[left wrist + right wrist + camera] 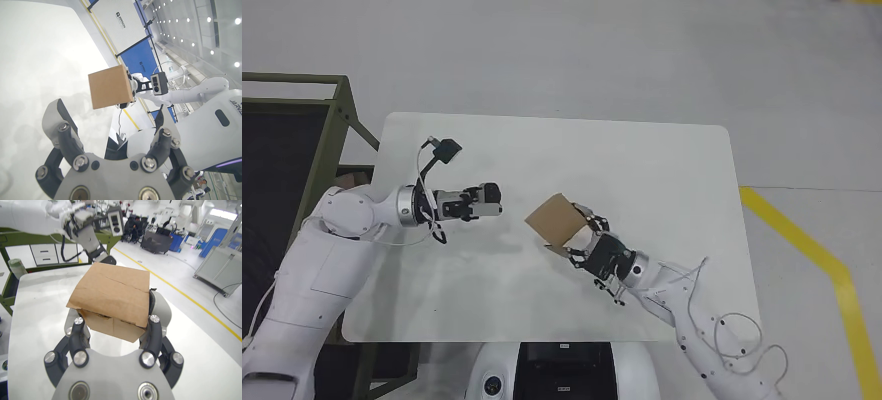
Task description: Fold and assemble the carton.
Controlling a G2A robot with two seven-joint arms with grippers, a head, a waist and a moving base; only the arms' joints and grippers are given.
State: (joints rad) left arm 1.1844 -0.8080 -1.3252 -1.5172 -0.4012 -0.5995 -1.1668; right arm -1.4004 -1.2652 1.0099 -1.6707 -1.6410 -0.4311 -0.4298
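I see my right gripper (578,238) gripping the brown carton (554,218) over the white table (642,160), with the left gripper (498,199) nearby.

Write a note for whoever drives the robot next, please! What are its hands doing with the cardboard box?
Left gripper: open and empty, over the table, apart from the carton.
Right gripper: shut on the carton, holding it tilted over the table.
Done: the carton is already box-shaped, with its top flap folded down.
Left: a ragged gap shows along one flap edge. Probably press it closed, then set the carton down.
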